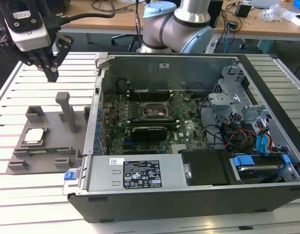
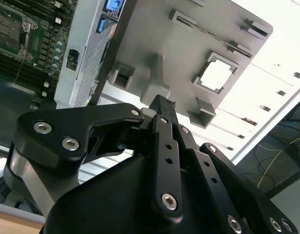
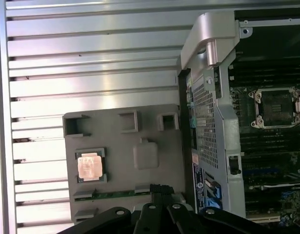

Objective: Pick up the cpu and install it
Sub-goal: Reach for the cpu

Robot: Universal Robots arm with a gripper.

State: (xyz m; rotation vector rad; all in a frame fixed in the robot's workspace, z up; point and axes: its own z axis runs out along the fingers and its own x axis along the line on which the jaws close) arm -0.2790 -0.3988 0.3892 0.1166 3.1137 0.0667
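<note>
The cpu (image 1: pixel 33 135) is a small square chip with a silvery top, lying flat in a recess of the grey plastic tray (image 1: pixel 52 153) on the exterior view's left. Both wrist views show the cpu (image 2: pixel 217 75) (image 3: pixel 90 165) in that recess. My gripper (image 1: pixel 51 74) hangs high above the table behind the tray, well apart from the chip, its black fingers (image 2: pixel 162 109) pressed together with nothing between them. The dark socket (image 1: pixel 157 111) with its metal frame sits open on the green board inside the computer case (image 1: pixel 267 83).
A tall grey post (image 1: pixel 67 111) and several raised blocks stand on the tray beside the chip. The case's metal side wall (image 3: pixel 208 97) rises right next to the tray. Slatted aluminium table (image 1: pixel 23 195) surrounds both. The arm's base (image 1: pixel 176 24) stands behind the case.
</note>
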